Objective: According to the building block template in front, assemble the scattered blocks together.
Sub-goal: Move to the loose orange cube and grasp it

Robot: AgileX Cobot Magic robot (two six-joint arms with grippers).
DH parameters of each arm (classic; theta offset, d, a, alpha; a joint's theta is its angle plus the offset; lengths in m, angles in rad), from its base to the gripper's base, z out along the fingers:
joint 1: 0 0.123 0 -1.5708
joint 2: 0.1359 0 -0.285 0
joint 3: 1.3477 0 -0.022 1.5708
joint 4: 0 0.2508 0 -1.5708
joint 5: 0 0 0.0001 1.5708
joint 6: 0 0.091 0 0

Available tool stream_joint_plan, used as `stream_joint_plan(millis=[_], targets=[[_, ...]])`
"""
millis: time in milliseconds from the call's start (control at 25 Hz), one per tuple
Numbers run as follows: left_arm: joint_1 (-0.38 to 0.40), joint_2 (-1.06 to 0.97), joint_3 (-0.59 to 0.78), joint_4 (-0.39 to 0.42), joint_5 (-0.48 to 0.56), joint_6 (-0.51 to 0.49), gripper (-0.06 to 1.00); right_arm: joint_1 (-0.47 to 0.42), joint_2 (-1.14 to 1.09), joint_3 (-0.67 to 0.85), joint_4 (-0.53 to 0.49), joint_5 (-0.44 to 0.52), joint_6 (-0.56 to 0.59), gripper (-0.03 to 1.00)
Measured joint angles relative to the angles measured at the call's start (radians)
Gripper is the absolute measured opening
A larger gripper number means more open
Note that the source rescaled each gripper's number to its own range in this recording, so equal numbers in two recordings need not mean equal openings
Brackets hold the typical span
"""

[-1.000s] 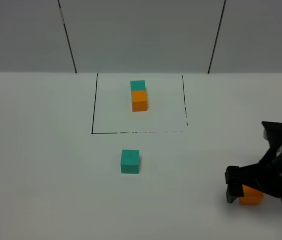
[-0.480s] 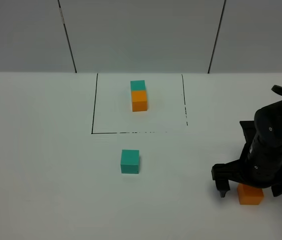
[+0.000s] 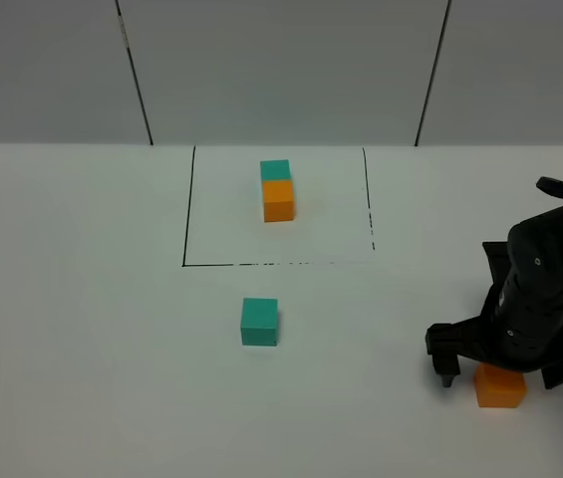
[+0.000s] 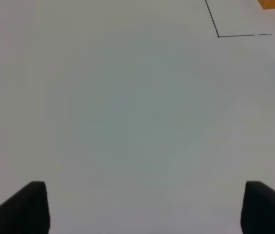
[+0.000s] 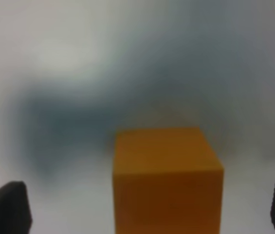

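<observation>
Your right hand [image 3: 505, 374] is spread wide over the loose matte orange cube [image 3: 500, 389], near the right front of the white bench [image 3: 82, 299]. In the wrist view its black fingertips [image 5: 6, 209] stand clear of the cube's sides and grip nothing. The loose matte teal cube [image 3: 259, 322] lies well apart to the left, just in front of the black-lined square [image 3: 188, 209]. Inside that square sits the template pair [image 3: 278, 187], a teal cube behind an orange one, touching. Your left hand [image 4: 147, 209] is likewise spread and holds nothing above the bench.
</observation>
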Motion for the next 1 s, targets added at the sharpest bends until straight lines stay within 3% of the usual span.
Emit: stream_joint_plan(millis=[520, 1000], targets=[[0.0, 0.0, 0.0, 0.0, 0.0, 0.0, 0.69, -0.023, 0.022, 0.056, 0.042, -0.105, -0.043, 0.99], [0.0, 0.0, 0.0, 0.0, 0.0, 0.0, 0.69, -0.023, 0.051, 0.056, 0.052, -0.117, -0.048, 0.97]])
